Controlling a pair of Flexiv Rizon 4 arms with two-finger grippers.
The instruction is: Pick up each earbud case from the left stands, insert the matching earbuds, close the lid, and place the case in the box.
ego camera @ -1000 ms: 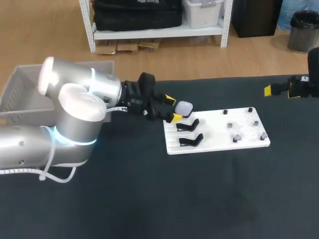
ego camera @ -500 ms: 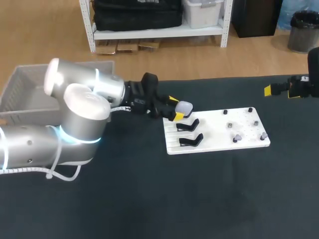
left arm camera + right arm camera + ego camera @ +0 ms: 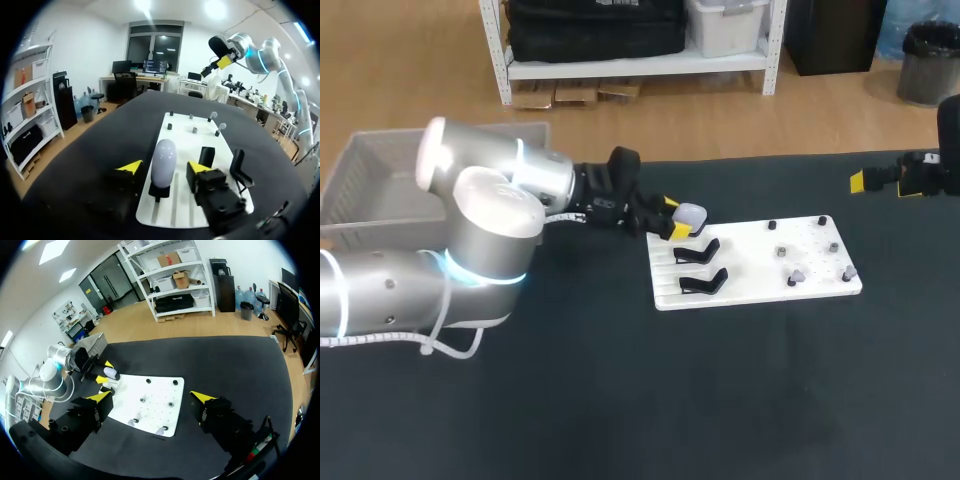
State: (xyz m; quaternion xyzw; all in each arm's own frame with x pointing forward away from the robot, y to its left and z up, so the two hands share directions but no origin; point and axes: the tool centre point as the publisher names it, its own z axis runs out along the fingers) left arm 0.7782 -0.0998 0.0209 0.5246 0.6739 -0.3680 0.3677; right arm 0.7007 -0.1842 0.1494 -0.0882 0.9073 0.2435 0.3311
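The left end effector point(image 3: 165, 167) is spread, one yellow tip on each side of the pale lilac egg-shaped earbud case point(image 3: 163, 161), neither touching it. The case stands on end, long axis upright, on the far black stand point(image 3: 159, 191) at the left end of the white board point(image 3: 750, 285). The right end effector point(image 3: 151, 396) hangs wide open and empty at the far right.

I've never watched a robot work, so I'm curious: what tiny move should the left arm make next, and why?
Probably close the left tool on the pale case. The case sits upright on its black stand inside the open tool, with a gap showing on each side, so nothing grips it yet. Lifting before the squeeze would likely leave it behind.
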